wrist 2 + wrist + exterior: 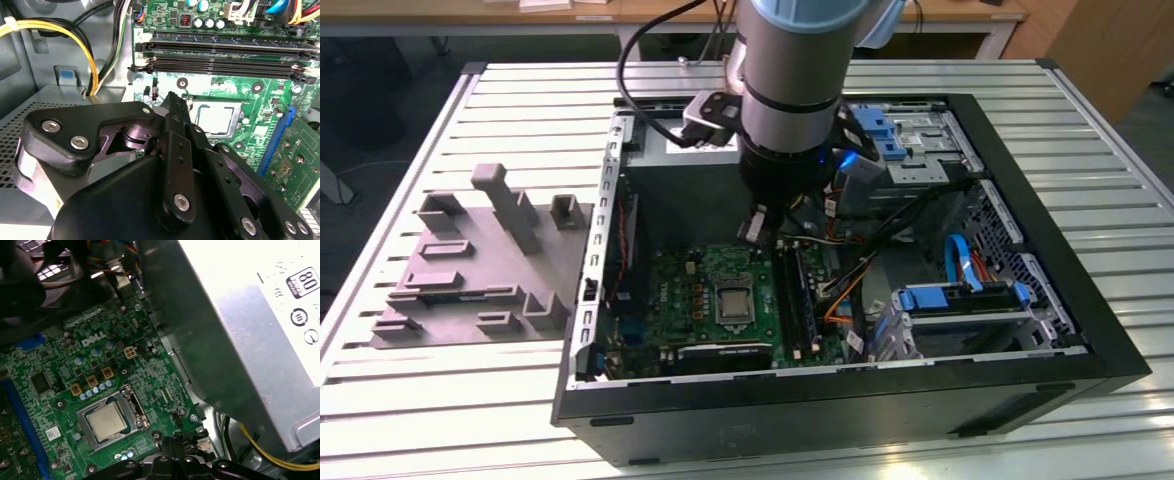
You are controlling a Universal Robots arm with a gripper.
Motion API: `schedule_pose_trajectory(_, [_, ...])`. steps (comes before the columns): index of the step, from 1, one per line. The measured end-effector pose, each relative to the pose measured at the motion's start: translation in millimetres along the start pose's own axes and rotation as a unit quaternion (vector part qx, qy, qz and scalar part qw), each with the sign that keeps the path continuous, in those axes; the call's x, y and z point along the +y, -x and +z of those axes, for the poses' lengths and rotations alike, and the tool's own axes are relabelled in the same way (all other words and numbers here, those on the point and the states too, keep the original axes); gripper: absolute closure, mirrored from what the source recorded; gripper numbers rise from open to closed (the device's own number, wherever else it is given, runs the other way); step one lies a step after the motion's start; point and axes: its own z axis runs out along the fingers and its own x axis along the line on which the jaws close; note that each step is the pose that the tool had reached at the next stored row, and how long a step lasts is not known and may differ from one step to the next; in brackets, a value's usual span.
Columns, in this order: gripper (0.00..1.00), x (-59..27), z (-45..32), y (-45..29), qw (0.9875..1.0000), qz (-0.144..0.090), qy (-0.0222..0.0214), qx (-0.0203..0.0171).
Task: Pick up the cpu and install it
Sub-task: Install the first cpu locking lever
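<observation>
CPU: the cpu (105, 421) lies flat inside the silver-framed socket (131, 401) on the green motherboard (115, 370), lower left of centre in the first wrist view; in the second wrist view it shows as a pale square (216, 118) right of centre, and in the exterior view as a small grey square (732, 301) in the lower middle of the open case.
Seating: it looks level in the frame; whether the retention latch is closed cannot be told.
Hand: the hand (172, 100) hangs above the board near the socket's edge, fingers drawn together with nothing between them.
Arm: the grey arm (787, 90) reaches down from the upper middle of the exterior view into the computer case (1067, 330).
Neighbours: memory slots (225, 55), yellow cables (60, 30) and the large power supply box (250, 340) crowd the socket.
Worktop: the grey moulded tray (467, 270) sits on the slatted worktop (427, 400) at the exterior view's left.
Risk: a sideways drift of the closed fingertips could scrape board components or snag cables; pressing on an unlatched chip could tilt it and damage socket contacts.
</observation>
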Motion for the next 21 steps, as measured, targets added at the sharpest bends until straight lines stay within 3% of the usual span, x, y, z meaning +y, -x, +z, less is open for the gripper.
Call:
schedule_pose_trajectory(10, [0.89,-0.5,-0.2,-8.0,0.9997,-0.023,0.0006,0.0012])
schedule_pose_trajectory(21, [0.89,-1.4,0.2,-11.5,0.9976,-0.069,0.0004,0.0028])
